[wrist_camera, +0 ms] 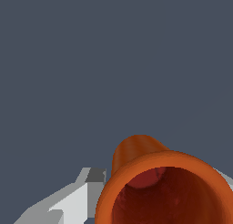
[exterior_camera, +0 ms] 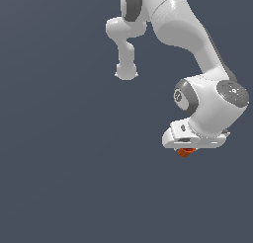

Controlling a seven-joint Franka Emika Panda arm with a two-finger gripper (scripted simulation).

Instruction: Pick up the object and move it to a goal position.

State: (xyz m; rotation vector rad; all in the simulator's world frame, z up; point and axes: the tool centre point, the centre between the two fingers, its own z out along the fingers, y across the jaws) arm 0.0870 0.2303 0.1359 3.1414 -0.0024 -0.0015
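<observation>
Exterior view shows the white arm (exterior_camera: pixel 197 44) bending down from the top of the scene toward the exterior view's right, its wrist ending in a flat white hand. Just under that hand sits the gripper (exterior_camera: pixel 185 149), and a small orange-red object (exterior_camera: pixel 185 152) peeks out below it, touching its underside — most of it is hidden by the white body. Nothing but plain dark blue-grey background (exterior_camera: pixel 64 178) lies around and beneath it, so the object hangs held up by the arm. In the wrist view the object (wrist_camera: pixel 164 186) fills the near part of the frame: a hollow orange tube with a flared rim and a darker red inside. A grey-white finger (wrist_camera: pixel 75 202) lies tight against one side of it and a sliver of another shows on the opposite side — the pincer is clamped on the object.
</observation>
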